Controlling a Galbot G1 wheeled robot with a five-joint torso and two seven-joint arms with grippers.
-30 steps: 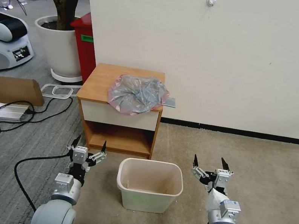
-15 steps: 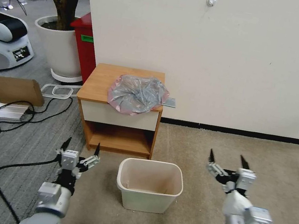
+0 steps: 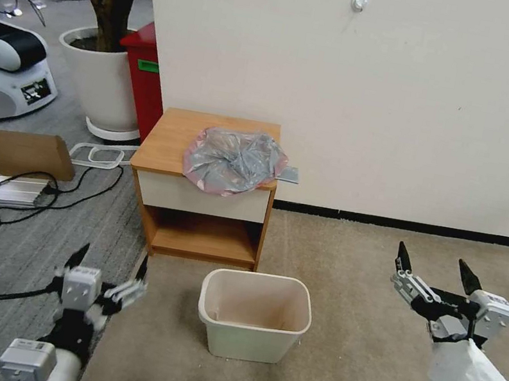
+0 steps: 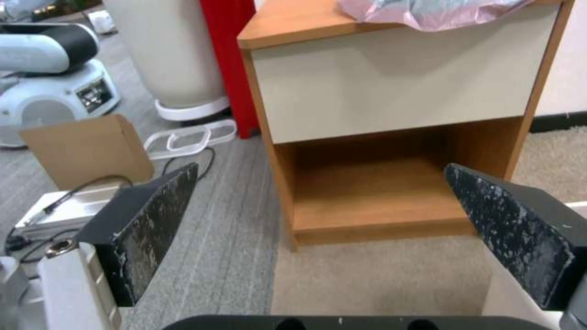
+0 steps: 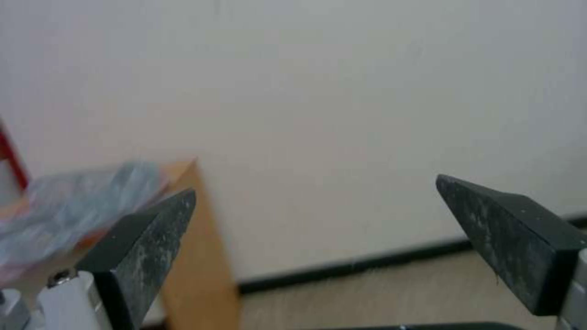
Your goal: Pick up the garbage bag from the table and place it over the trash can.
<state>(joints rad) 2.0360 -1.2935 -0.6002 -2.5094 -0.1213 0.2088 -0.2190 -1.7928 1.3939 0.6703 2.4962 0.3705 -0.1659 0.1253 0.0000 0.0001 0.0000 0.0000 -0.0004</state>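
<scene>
Both grippers farther apart, garbage bag (image 3: pixel 234 160) beyond jaws

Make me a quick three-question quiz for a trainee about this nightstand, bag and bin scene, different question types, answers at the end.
1. True or false: the garbage bag lies on the table.
2. Multiple choice: the trash can holds A) the bag, B) nothing visible, C) a box.
3. Fill in: the left gripper and right gripper are both ____.

Key: 1 true; 2 B; 3 open.
</scene>
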